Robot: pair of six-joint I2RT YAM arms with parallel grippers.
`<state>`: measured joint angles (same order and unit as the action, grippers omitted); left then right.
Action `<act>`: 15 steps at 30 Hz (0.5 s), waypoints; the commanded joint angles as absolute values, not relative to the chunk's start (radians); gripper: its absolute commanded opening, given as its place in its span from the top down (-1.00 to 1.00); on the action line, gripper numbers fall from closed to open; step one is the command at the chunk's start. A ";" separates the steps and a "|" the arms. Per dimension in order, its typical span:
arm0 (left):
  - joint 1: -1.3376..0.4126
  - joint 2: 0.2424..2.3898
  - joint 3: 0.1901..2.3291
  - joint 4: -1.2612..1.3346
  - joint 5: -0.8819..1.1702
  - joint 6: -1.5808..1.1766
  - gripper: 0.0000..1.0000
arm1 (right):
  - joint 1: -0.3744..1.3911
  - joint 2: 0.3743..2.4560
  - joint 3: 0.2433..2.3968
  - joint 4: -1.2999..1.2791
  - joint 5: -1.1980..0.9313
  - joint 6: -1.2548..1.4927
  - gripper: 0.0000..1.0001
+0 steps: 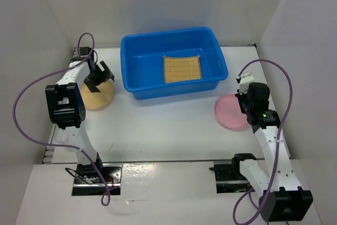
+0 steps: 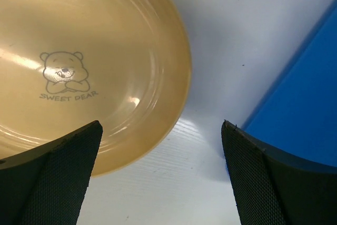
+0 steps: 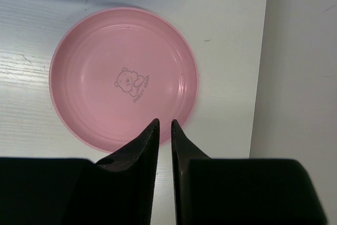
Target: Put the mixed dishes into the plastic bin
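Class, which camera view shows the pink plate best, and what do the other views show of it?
The right wrist view: the pink plate lies whole below the camera, its bear print visible. The top external view shows it small, partly behind the right arm. The left wrist view misses it.

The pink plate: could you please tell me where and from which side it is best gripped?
I would pinch the raised rim of the pink plate from above, on the edge under the right end effector; it lies flat, with no other hold.
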<state>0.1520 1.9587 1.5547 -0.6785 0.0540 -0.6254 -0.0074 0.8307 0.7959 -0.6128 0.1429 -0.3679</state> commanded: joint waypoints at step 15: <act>0.029 2.180 1.598 -0.670 0.000 -0.453 -0.15 | -0.014 0.839 0.796 -0.561 0.152 -0.373 0.60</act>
